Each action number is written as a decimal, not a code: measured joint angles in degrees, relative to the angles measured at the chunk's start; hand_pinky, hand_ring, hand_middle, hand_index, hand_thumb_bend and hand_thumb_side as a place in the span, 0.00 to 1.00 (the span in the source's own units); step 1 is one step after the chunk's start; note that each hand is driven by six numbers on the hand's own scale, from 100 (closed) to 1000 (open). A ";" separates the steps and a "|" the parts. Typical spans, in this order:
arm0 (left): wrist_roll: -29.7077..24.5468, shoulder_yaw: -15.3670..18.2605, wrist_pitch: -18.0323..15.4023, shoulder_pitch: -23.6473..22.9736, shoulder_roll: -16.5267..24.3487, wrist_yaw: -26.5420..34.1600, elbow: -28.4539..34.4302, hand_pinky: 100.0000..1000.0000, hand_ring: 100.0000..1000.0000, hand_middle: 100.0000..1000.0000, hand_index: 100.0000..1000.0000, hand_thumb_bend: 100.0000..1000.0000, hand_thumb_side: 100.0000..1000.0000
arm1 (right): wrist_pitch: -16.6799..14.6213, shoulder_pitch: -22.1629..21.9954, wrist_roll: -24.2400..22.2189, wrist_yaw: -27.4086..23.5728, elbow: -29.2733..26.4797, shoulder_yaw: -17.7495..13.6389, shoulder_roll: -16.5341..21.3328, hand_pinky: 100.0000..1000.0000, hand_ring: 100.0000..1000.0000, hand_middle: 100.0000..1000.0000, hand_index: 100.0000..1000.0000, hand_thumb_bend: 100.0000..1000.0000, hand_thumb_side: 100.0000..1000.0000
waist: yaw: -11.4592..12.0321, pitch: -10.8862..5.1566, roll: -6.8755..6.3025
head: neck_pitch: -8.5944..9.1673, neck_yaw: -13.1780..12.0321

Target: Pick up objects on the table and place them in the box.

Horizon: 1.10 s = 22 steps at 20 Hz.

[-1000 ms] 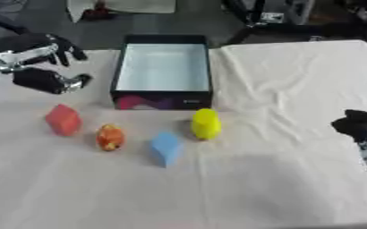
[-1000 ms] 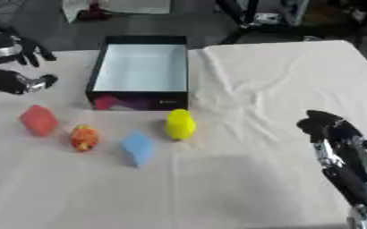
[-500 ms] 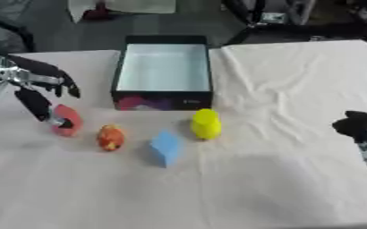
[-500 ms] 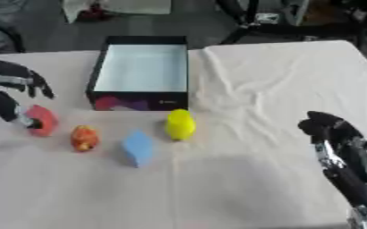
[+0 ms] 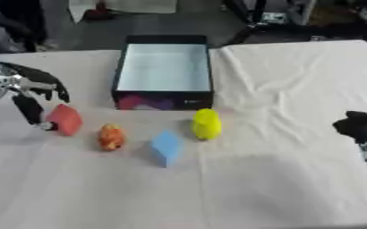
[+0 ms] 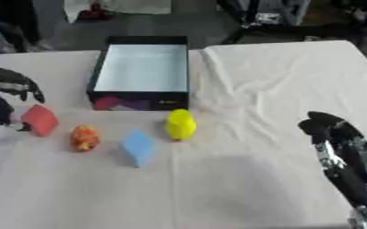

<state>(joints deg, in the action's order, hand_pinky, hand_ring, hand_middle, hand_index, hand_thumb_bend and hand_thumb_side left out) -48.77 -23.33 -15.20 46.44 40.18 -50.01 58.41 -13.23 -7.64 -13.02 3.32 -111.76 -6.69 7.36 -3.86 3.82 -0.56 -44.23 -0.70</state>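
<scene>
- Four small objects lie in a loose row on the white-covered table [image 5: 280, 188], in front of the box [image 5: 164, 71]: a red block [image 5: 64, 119], an orange lump [image 5: 111, 137], a blue block [image 5: 166, 147] and a yellow object [image 5: 206, 124].
- The red block sits farthest to the left, tilted, with the robot's left hand [image 5: 32, 91] right beside it on its outer side.
- The left hand's fingers spread and reach down, one dark fingertip [image 5: 42, 126] at the block's left edge and others arched above it; they are not closed round the block, and contact cannot be made out for certain.
- The orange lump lies just right of the red block, apart from the hand; the blue block is next, nearer the camera; the yellow object stands closest to the box's front wall.
- The box, black outside and pale inside, stands open at the table's far middle, its colourful front panel facing the row.
- The right hand [image 6: 339, 147] rests at the lower right edge, fingers relaxed and pointing up, well apart from all the objects.
</scene>
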 measured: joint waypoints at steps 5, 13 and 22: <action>0.84 0.64 -0.84 -0.08 -1.02 -1.03 -1.17 0.76 0.74 0.81 0.88 0.34 0.27 | 0.00 0.00 0.00 0.01 0.00 0.00 0.00 0.78 0.72 0.61 0.76 0.00 0.57 | 0.00 0.00 0.00 | 0.00 0.01; 4.04 1.44 -3.19 -0.60 -2.41 -3.42 -2.97 0.55 0.50 0.56 0.65 0.18 0.07 | 0.02 0.01 -0.02 0.01 0.00 0.00 -0.01 0.78 0.72 0.61 0.76 0.00 0.58 | -0.04 0.00 0.00 | 0.00 0.07; 9.85 3.47 -2.38 2.12 -2.36 -6.57 1.38 0.45 0.40 0.45 0.52 0.17 0.00 | 0.03 -0.05 -0.03 0.01 0.02 -0.01 -0.01 0.78 0.72 0.62 0.76 0.00 0.58 | 0.01 0.00 0.00 | 0.00 0.25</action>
<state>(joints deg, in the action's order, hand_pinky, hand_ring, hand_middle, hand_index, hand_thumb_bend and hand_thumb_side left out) -38.93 -19.87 -17.58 48.55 37.83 -56.58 59.78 -13.20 -7.69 -13.05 3.33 -111.74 -6.69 7.34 -3.85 3.82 -0.56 -44.23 -0.45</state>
